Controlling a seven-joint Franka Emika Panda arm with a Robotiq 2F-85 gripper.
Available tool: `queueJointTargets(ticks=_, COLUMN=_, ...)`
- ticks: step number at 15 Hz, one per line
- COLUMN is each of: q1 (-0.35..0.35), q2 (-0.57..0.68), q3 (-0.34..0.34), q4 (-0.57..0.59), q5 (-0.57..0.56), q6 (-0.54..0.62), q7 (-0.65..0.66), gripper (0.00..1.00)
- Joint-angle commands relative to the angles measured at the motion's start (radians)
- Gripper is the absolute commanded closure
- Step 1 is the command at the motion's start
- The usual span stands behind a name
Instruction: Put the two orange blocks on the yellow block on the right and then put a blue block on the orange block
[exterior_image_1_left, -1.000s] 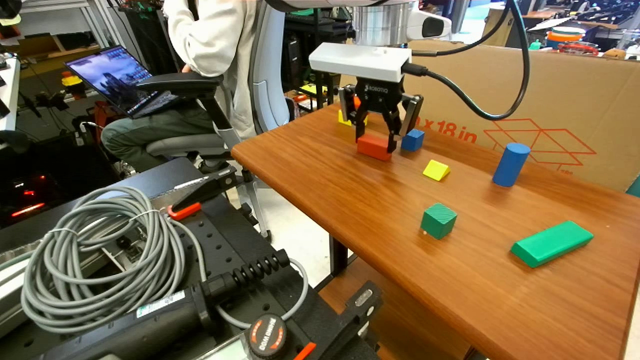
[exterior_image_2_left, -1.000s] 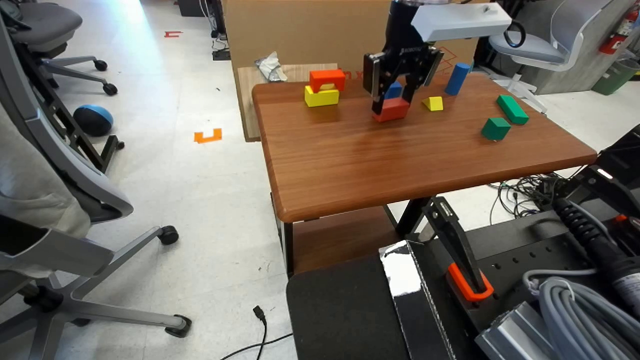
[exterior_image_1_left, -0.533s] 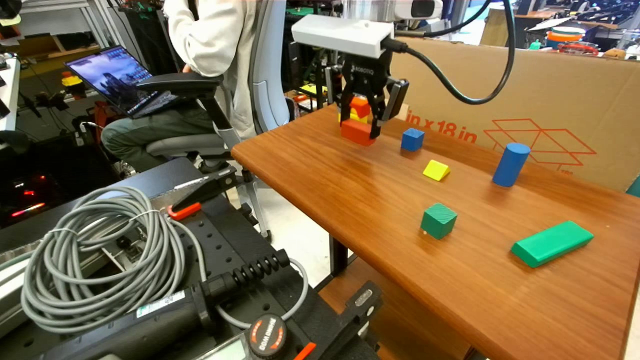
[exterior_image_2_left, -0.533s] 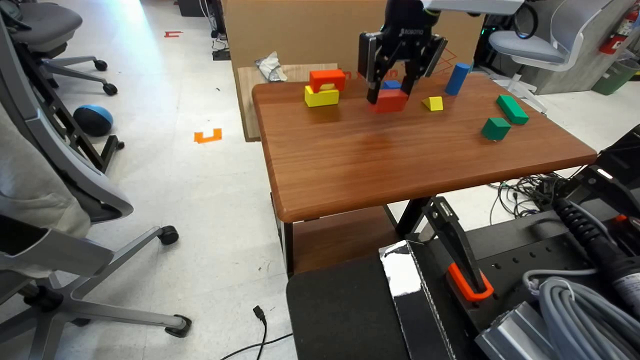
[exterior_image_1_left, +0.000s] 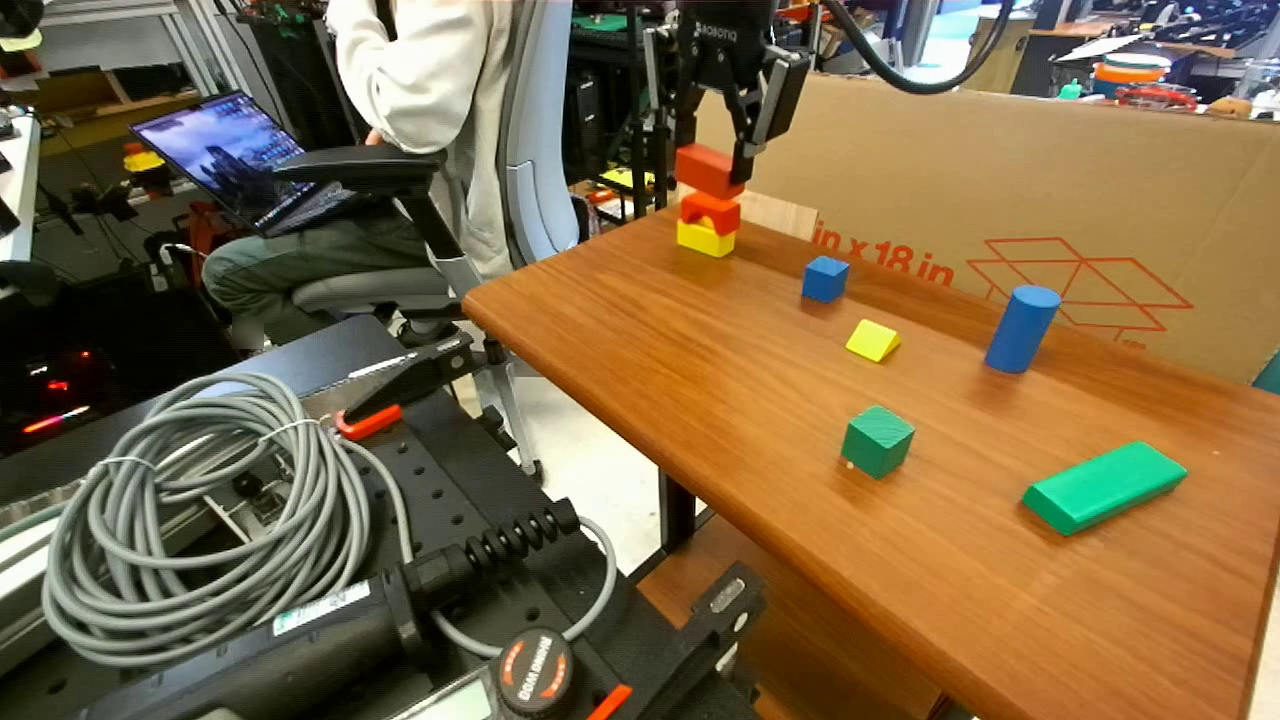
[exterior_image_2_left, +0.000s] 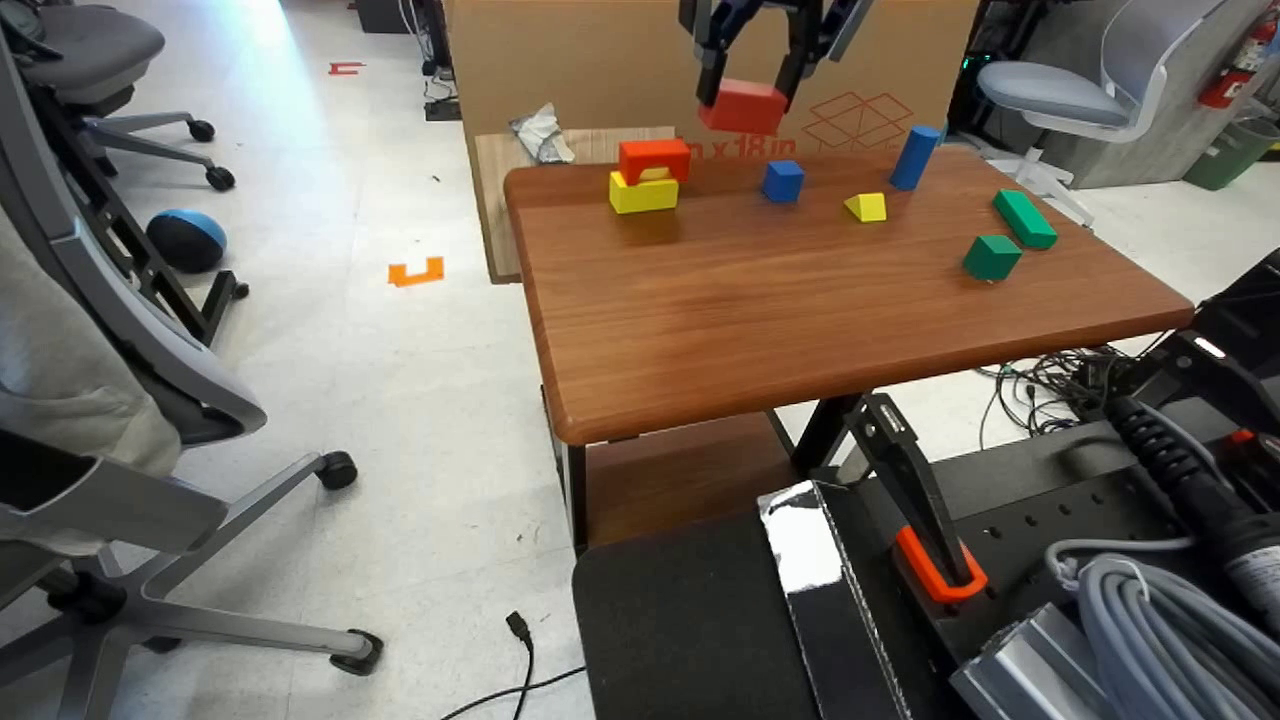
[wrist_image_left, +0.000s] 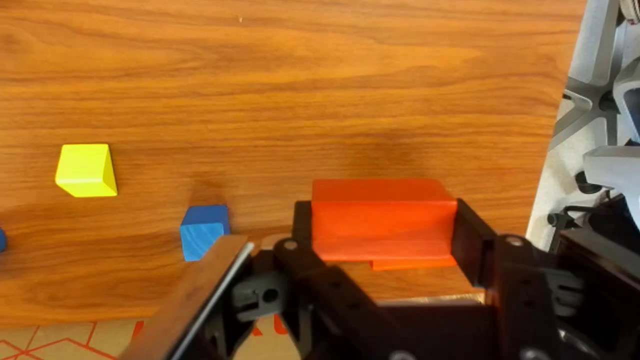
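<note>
Claw (wrist_image_left: 382, 227) had a grip on the redder orange block (exterior_image_2_left: 745, 107)

So it was pinched by the ends, up above the wooden table (exterior_image_2_left: 800, 310). The lighter orange block (exterior_image_2_left: 655, 153) was already sitting on the yellow block (exterior_image_2_left: 643, 196). Small blue cube (exterior_image_2_left: 783, 183) was just chilling on the table, between those two and a yellow wedge (exterior_image_2_left: 868, 208).

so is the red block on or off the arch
Off: in an exterior view the gripper holds the red block midair, clearly apart from the arch on the yellow block.
</note>
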Motion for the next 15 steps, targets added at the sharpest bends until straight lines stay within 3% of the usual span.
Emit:
queueJointTargets(ticks=1, q1=0.036, q2=-0.01, q3=-0.02, q4=0.044, q5=-0.004, q6=-0.038, q7=0.076, gripper=0.59)
queueJointTargets(ticks=8, q1=0.066, q2=0.028, q3=-0.021, q4=0.119, q5=-0.014, q6=-0.033, q7=0.126, gripper=0.59)
queueJointTargets(ticks=15, q1=0.105, q2=0.096, q3=-0.056, q4=0.188, q5=-0.111, q6=-0.026, q7=0.118, gripper=0.59)
